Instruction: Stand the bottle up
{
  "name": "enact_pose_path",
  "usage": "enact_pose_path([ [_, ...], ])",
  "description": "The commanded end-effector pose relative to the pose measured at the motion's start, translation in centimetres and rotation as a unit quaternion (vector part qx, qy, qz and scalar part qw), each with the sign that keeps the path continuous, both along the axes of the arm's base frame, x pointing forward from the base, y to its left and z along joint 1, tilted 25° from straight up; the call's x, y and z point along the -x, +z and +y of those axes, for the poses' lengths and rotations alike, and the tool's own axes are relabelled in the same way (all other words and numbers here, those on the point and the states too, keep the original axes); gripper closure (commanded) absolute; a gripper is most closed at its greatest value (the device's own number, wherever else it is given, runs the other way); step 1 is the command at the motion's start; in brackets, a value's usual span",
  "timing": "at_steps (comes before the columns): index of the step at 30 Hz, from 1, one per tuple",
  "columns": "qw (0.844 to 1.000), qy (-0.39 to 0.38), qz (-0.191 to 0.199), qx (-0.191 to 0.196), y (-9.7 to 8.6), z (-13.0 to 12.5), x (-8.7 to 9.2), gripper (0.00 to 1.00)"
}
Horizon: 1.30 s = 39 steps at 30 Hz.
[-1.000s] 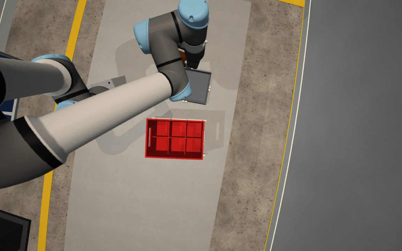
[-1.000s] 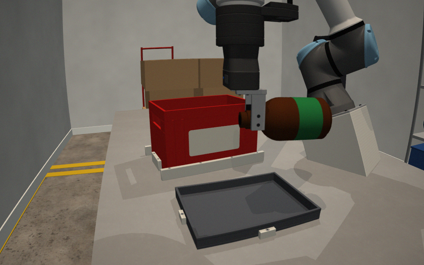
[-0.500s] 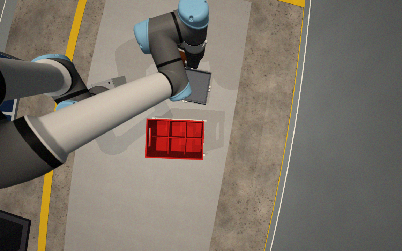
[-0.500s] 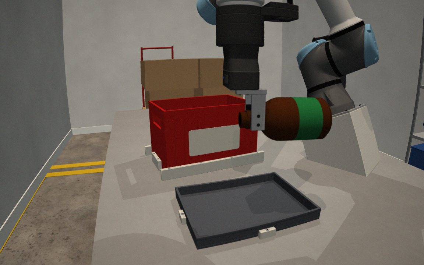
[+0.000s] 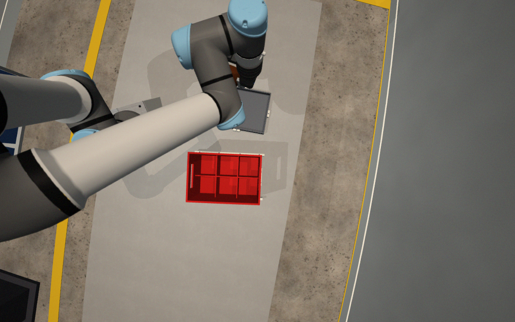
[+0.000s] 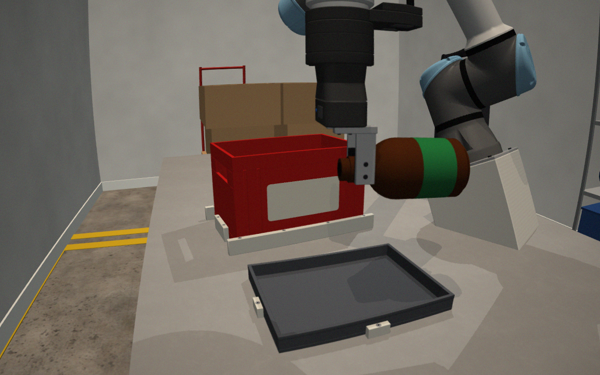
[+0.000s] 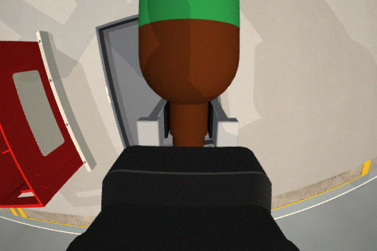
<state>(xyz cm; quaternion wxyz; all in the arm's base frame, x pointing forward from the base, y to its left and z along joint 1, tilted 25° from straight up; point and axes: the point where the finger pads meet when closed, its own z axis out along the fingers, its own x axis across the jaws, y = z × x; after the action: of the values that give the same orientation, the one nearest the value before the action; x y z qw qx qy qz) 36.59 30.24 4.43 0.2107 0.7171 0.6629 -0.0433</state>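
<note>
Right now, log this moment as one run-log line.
hand: shut on bottle neck | bottle: lifted, lying sideways, above tray | tray: no bottle in it | crate: behind tray | step: bottle not yet upright
</note>
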Motion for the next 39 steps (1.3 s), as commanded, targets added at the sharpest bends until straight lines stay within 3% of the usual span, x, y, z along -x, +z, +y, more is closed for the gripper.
enact_pose_path([
  [1,1.000,0.000,-0.001,0.000,0.05,0.04,-0.02,1.00],
  [28,0.992,-0.111,-0.045,-0.027,0.05,0.04,-0.02,1.00],
  [39,0.991,-0.118,-0.047,-0.029,0.05,0.04,-0.02,1.00],
])
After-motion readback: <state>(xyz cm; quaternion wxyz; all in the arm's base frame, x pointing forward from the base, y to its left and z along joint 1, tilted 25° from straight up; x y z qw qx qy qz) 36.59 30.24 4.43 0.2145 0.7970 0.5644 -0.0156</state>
